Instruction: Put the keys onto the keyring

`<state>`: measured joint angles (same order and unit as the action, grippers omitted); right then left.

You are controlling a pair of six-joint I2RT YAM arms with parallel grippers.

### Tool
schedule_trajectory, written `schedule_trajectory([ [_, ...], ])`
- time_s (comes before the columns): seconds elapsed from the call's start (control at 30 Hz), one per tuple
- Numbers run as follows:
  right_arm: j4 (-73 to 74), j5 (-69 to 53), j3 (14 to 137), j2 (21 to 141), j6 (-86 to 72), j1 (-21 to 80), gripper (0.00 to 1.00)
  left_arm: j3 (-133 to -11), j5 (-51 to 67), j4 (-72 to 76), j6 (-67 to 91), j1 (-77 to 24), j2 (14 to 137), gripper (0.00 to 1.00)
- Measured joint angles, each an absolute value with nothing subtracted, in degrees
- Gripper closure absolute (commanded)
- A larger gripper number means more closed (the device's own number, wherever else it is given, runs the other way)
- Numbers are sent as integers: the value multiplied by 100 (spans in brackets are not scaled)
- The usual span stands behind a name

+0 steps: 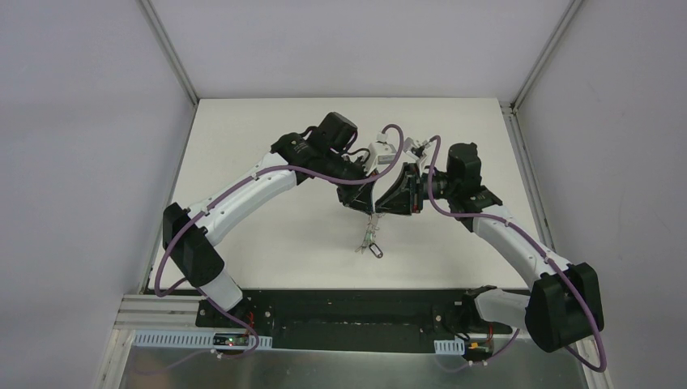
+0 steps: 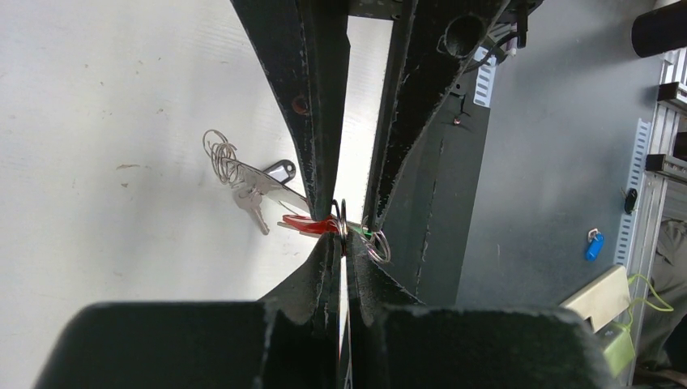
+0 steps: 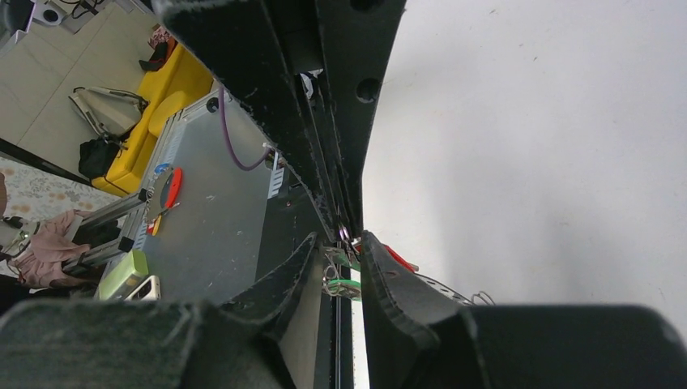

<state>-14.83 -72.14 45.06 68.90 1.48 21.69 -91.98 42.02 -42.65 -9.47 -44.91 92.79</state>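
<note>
Both grippers meet tip to tip over the middle of the white table [image 1: 267, 243]. My left gripper [image 2: 343, 239] [image 1: 369, 197] is shut on the thin grey keyring [image 2: 343, 215], which shows edge-on between its fingers. A red key [image 2: 310, 224] pokes out just left of that grip. My right gripper [image 3: 340, 237] [image 1: 403, 194] comes in from the opposite side. Its jaws stand narrowly apart, with the green key [image 3: 348, 285] and a small split ring [image 3: 333, 272] in the gap, not yet pinched. A key with a black tag [image 2: 279, 170] hangs from the same keyring.
A silver key [image 2: 253, 203] and coiled wire rings [image 2: 219, 152] hang with the black tag; the cluster [image 1: 371, 241] hangs below the grippers toward the near edge. The black base strip [image 1: 348, 304] borders the table in front. White walls enclose the other sides.
</note>
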Motion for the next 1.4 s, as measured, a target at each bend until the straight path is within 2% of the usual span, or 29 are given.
schedule_trajectory([
  [0.43, -1559, -7227, 4506, 6901, 86, 2198, 90, -9198, 4309, -4268, -939, -4491, 9299, 100],
  [0.57, -1651, -7229, 4506, 6908, -51, 2200, 100, -9198, 4307, -4265, -939, -4488, 9299, 100],
  [0.7, -1745, -7223, 4506, 6910, -220, 2202, 100, -9198, 4318, -4252, -937, -4456, 9299, 100],
  [0.87, -2005, -7199, 4501, 6938, -567, 2200, 100, -9236, 4322, -4239, -937, -4425, 9299, 85],
  [1.03, -2875, -7164, 4473, 7017, -1404, 2187, 100, -9345, 4316, -4219, -926, -4335, 9264, 74],
  [1.23, -4195, -7120, 4466, 7194, -2536, 2161, 100, -9323, 4296, -4165, -1044, -4261, 9043, 66],
  [1.4, -4886, -7094, 4445, 7310, -3164, 2115, 100, -9052, 4278, -3830, -1249, -4187, 8578, 65],
])
